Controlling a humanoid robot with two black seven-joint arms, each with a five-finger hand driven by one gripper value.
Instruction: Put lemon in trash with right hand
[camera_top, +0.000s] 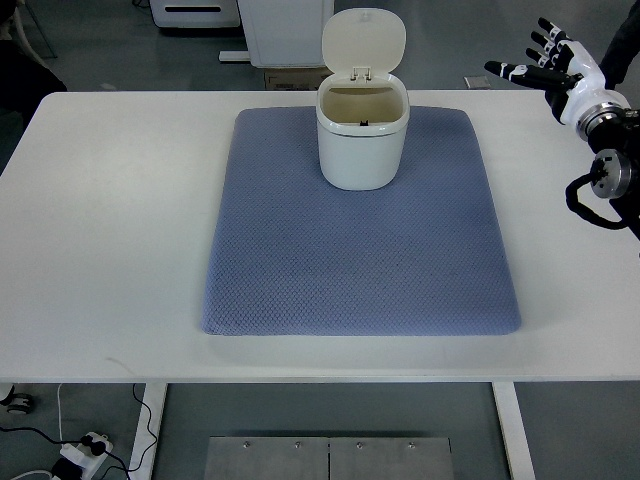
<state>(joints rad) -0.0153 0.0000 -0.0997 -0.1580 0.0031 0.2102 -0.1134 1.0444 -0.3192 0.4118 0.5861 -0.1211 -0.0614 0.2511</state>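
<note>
Lemon: no lemon is seen anywhere in the top view; none lies on the white table (100, 230), none on the blue mat (350, 260), and none is held.
Lemon location: it cannot be told from this view; the inside of the bin is shadowed near the bottom, so it cannot be said whether the fruit lies there.
Lemon axis: neither its pointing nor its long axis can be given, since the fruit is not shown.
Trash bin (362, 140): a small cream bin is stood upright on the far middle of the mat, its opening turned up.
Bin lid (364, 42): it is hinged back and raised at the far side, so the mouth is left clear.
Right hand (550, 68): it is held up at the far right edge, well apart from the bin, fingers spread and grasping nothing.
Left hand: not in view.
Step in hand: it is judged that either the drop is already made and the hand is drawn clear, or the fruit is yet to be found.
Next move: a check of the bin's inside is called for before the task is counted done.
</note>
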